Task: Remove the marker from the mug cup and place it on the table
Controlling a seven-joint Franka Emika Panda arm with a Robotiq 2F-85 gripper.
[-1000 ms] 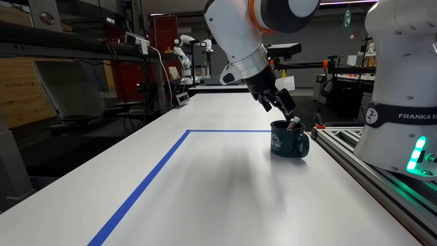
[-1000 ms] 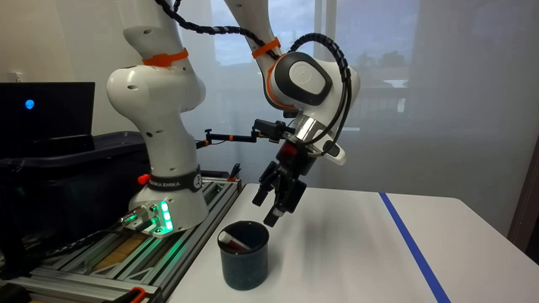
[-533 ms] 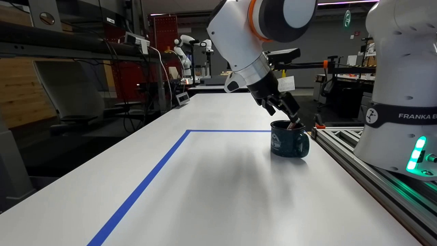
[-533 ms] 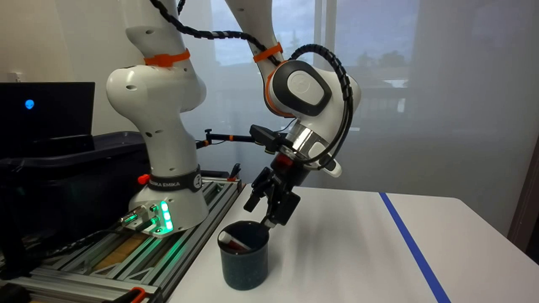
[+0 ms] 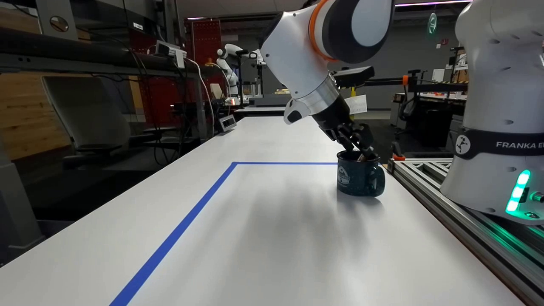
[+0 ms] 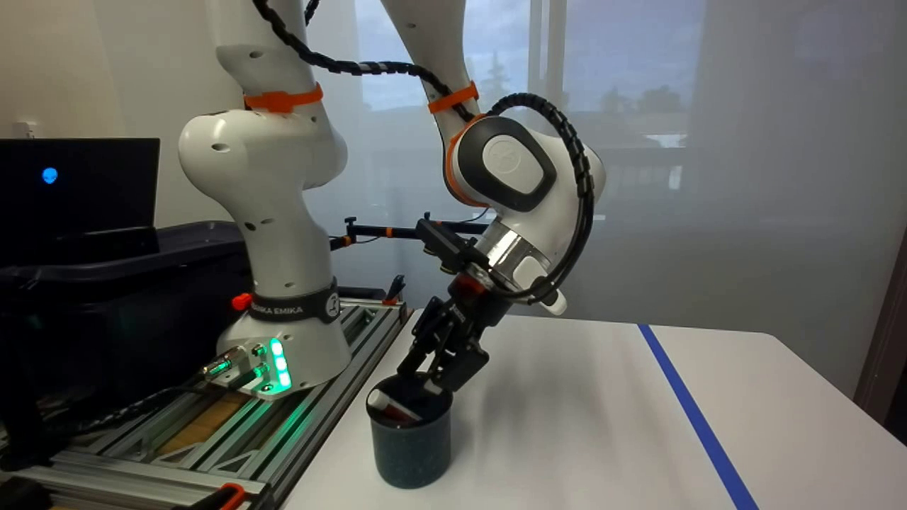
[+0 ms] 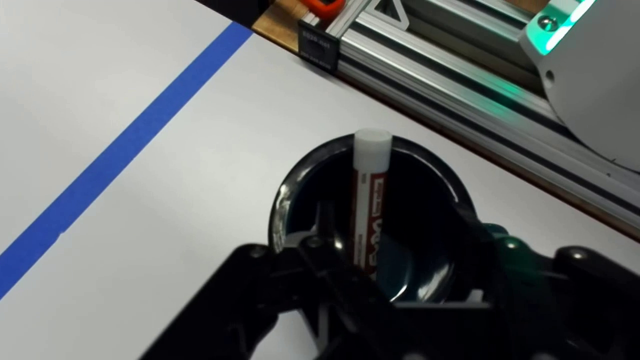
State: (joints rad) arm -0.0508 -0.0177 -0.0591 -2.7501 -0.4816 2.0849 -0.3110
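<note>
The mug cup [image 5: 355, 180], dark teal and glossy, stands upright on the white table [image 5: 272, 238] near the edge by the robot base. Inside it the marker [image 7: 370, 200], dark red with a white end, leans against the rim, that white end sticking up past it. My gripper [image 6: 421, 378] slants down into the mug's mouth, its tips at about rim height. In the wrist view the jaws are partly closed, one on each side of the marker, with dark gaps between them and it. The marker's lower end is hidden behind the gripper's linkage.
A blue tape line [image 5: 182, 225] runs along the table and crosses it beyond the mug. Metal rails [image 6: 354, 375] carrying the white robot base [image 5: 488, 182] border the table close to the mug. An orange clamp [image 7: 325, 6] sits at the rail's end.
My gripper has come down toward the mug, and its tips now enter the mouth. In the last half second the jaws have drawn closer together. Mug and marker have stayed put.
</note>
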